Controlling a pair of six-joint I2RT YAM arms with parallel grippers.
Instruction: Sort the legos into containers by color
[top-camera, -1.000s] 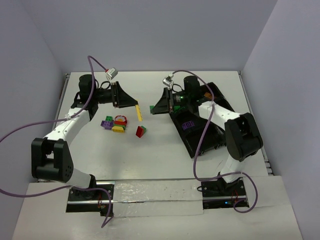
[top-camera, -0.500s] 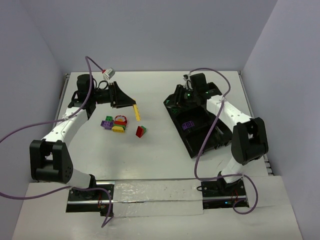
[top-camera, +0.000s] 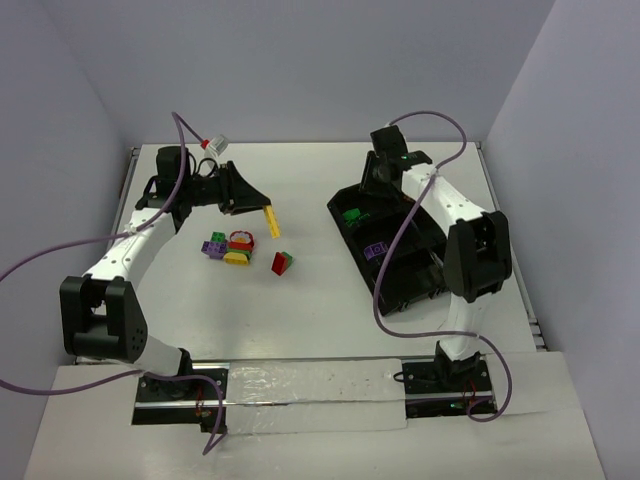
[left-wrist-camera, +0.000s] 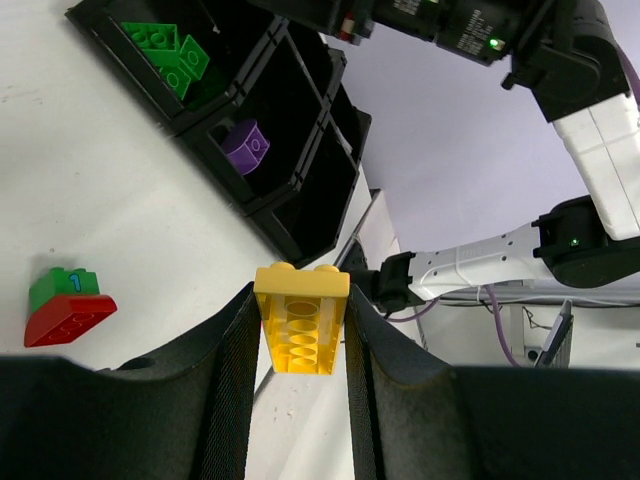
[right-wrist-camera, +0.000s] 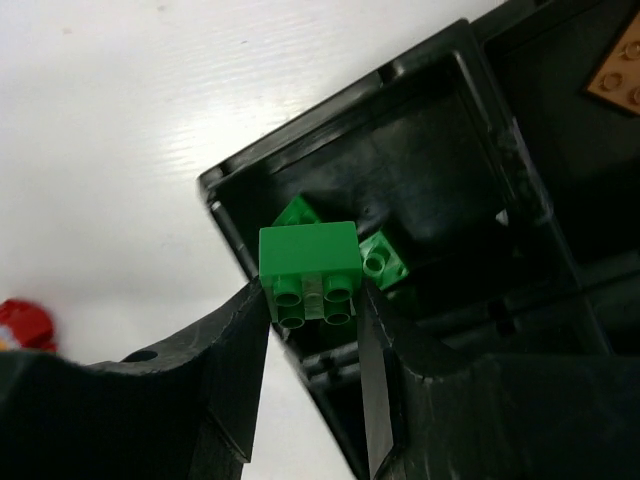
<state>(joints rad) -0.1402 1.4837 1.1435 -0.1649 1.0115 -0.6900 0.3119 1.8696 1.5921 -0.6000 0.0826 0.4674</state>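
Swung over in the last second: right arm, from mid-table to the tray's far end. I saw the left gripper part-open, clamped on a yellow brick held off the table beside the loose pile. The right gripper pinched a green brick over the end compartment, where other green bricks lay.

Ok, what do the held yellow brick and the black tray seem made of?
Yellow brick: looks like hard moulded plastic, smooth and slightly glossy, with crisp studs and underside tubes. Black tray: probably rigid plastic too, semi-glossy, judging by the sheen on its walls.
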